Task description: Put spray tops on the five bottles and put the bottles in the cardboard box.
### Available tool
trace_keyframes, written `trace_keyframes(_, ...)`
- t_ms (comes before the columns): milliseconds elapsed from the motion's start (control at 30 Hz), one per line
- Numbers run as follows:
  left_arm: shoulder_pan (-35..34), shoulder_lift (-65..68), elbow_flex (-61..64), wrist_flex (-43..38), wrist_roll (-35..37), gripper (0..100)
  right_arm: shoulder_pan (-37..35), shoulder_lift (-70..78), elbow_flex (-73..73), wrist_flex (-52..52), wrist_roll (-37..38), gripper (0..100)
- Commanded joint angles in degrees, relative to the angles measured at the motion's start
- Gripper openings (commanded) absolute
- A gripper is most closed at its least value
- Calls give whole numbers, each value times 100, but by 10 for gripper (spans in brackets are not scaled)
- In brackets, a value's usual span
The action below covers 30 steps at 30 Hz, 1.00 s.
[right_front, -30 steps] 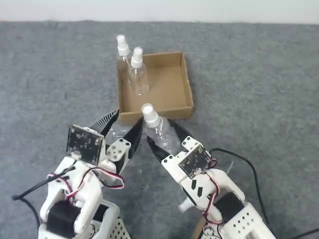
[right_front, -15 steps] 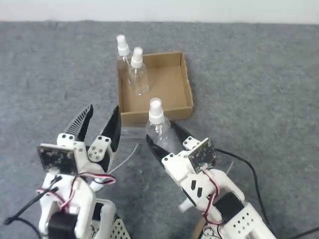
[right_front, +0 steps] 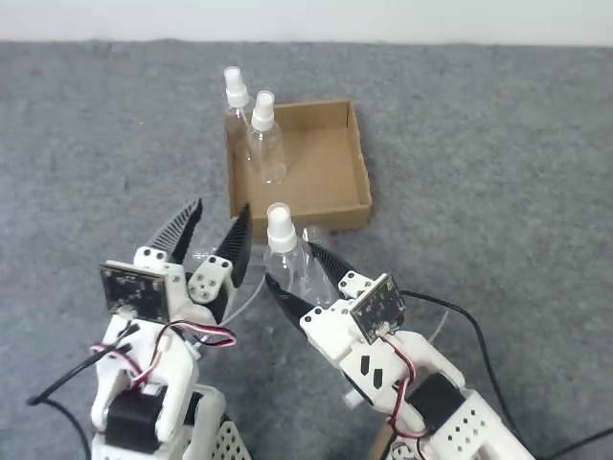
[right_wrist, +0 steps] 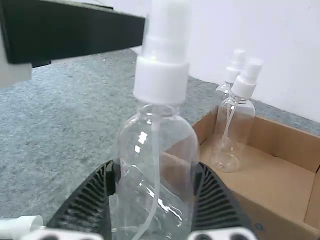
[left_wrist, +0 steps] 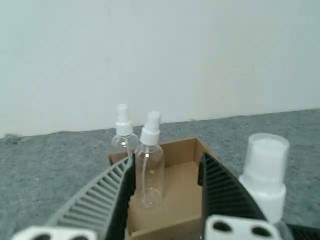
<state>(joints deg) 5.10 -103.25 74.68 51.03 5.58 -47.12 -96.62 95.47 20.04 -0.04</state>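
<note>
Capped bottle (right_front: 281, 228) clamped upright between closed-in fingers of right gripper (right_front: 290, 265), held just outside near wall of cardboard box (right_front: 360, 153). Left gripper (right_front: 220, 207) half open, nothing held, just beside held bottle. Two capped bottles (right_front: 267, 144) stood at box's far left corner; floor beside them open. In right wrist view, dip tube (right_wrist: 150, 170) seen inside held bottle.
</note>
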Motion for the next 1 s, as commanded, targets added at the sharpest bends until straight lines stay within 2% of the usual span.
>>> trace_keyframes(0, 290, 44, 119, -316, 26, 191, -75, -136, -211, -66, -79, 9)
trace_keyframes(567, 1389, 44, 198, 158, -527, 188, -31, -136, -202, -66, -79, 9)
trace_keyframes(833, 1512, 44, 224, 193, -747, 188, -22, -136, -202, -57, -79, 7)
trace_keyframes(967, 1679, 26, 198, 352, -765, 188, 242, -136, -202, -57, -88, 7)
